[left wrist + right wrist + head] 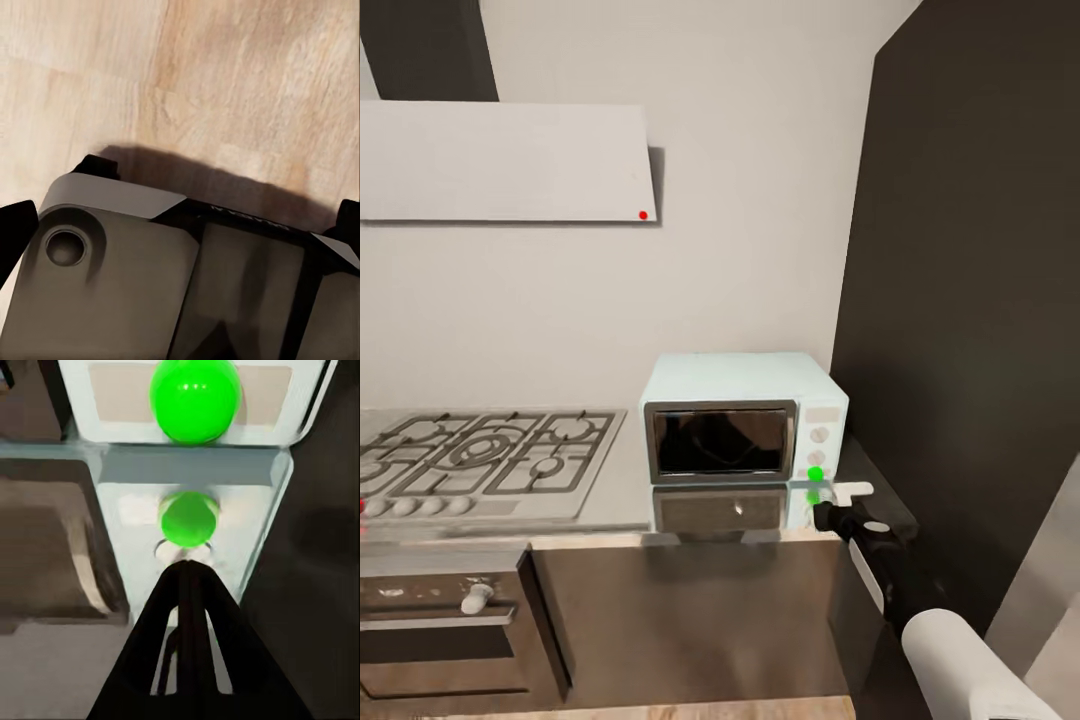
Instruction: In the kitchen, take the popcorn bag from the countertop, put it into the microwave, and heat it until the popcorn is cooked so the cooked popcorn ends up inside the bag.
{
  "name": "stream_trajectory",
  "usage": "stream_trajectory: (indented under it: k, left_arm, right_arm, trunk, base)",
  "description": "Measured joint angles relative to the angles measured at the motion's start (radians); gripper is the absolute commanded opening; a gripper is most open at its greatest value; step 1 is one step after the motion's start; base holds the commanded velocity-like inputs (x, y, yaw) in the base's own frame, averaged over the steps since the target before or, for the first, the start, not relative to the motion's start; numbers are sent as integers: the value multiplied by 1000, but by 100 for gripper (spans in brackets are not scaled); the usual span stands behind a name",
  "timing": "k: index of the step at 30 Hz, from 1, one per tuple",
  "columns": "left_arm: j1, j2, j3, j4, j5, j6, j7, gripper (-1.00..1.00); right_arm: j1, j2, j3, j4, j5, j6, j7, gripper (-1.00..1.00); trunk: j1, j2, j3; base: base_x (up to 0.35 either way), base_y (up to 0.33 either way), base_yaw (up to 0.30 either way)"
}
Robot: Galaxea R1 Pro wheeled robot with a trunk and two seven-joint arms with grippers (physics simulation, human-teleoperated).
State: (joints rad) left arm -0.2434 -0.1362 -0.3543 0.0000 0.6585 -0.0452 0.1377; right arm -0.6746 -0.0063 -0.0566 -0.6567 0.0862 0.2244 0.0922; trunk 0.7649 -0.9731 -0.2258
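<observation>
mint-blue microwave point(743, 428), green dot point(816, 474)

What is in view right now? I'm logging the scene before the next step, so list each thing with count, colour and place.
microwave: one, pale mint-blue with dark glass door shut, on the countertop by the dark tall cabinet.
indicator dot: one, bright green, low on the microwave's front panel; mirrored in the steel below.
countertop: one, grey steel, under the microwave.
gas hob: one, grey grates, beside the microwave.
hood: one, flat white with a small red dot, on the wall above the hob.
oven: one, dark, below the hob.
wood floor: light, beneath the left arm.
right gripper: black, fingers together, tip just in front of the green dot.
</observation>
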Motion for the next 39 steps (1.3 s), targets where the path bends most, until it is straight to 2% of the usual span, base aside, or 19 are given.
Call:
stream_trajectory:
  k: [4,7,10,13,17,21,23,25,26,27,28,29,30,33,34,37,39]
  left_arm:
    - [0,0,0,0,0,0,0,100]
    - [0,0,0,0,0,0,0,100]
    - [0,0,0,0,0,0,0,100]
    - [0,0,0,0,0,0,0,100]
    - [0,-1,0,0,0,0,0,100]
    - [0,-1,0,0,0,0,0,100]
    - [0,-2,-1,0,0,0,0,100]
    - [0,-1,0,0,1,0,2,100]
    - [0,-1,0,0,0,0,3,100]
    - [0,-1,0,1,0,1,2,100]
    - [0,0,1,1,0,1,1,100]
    - [0,1,1,1,0,1,1,100]
    - [0,5,1,1,0,1,0,100]
    - [0,36,0,1,-2,9,-2,100]
    - [0,58,-1,1,-7,14,-3,100]
    - [0,119,-2,0,-15,31,-31,100]
    - [0,133,-4,0,-17,47,-72,100]
  right_arm:
    - [0,1,2,-26,1,14,1,-100]
    - [0,2,2,-119,1,133,2,-100]
    - [0,4,1,-167,1,235,2,-100]
    - [0,5,0,-162,-6,282,0,-100]
    - [1,0,-1,108,-7,241,-5,-100]
    - [1,-24,1,453,-7,18,-5,-100]
    - [1,-28,2,589,-8,-62,-3,-100]
    - [7,-45,4,669,-8,-138,0,-100]
    - [28,-47,4,676,-8,-147,0,-100]
    - [93,-51,4,681,-3,-175,0,-100]
    - [204,-54,4,684,2,-212,0,-100]
    - [279,-55,5,684,5,-247,0,-100]
    - [316,-55,5,684,7,-273,0,-100]
    - [476,-55,5,685,7,-347,0,-100]
    - [524,-56,4,685,4,-397,0,-100]
    - [560,-57,4,686,2,-438,-1,-100]
    - [565,-56,3,686,2,-442,0,-100]
  trunk:
    - [0,0,0]
    - [0,0,0]
    - [0,0,0]
    - [0,0,0]
    - [0,0,0]
    - [0,0,0]
    - [0,0,0]
    - [0,0,0]
    - [0,0,0]
    - [0,0,0]
    - [0,0,0]
    - [-1,0,0]
    - [-1,0,0]
    - [-1,0,0]
    - [-1,0,0]
    - [-1,0,0]
    - [-1,0,0]
  base:
    - [-335,0,0]
    - [-335,0,0]
    - [-335,0,0]
    - [-335,0,0]
    - [-335,0,0]
    - [-335,0,0]
    - [-332,0,0]
    - [-213,0,0]
    - [-73,0,0]
    - [-37,0,0]
    - [-19,0,0]
    - [-10,0,0]
    - [-5,0,0]
    - [-1,0,0]
    - [0,0,0]
    - [0,0,0]
    - [0,0,0]
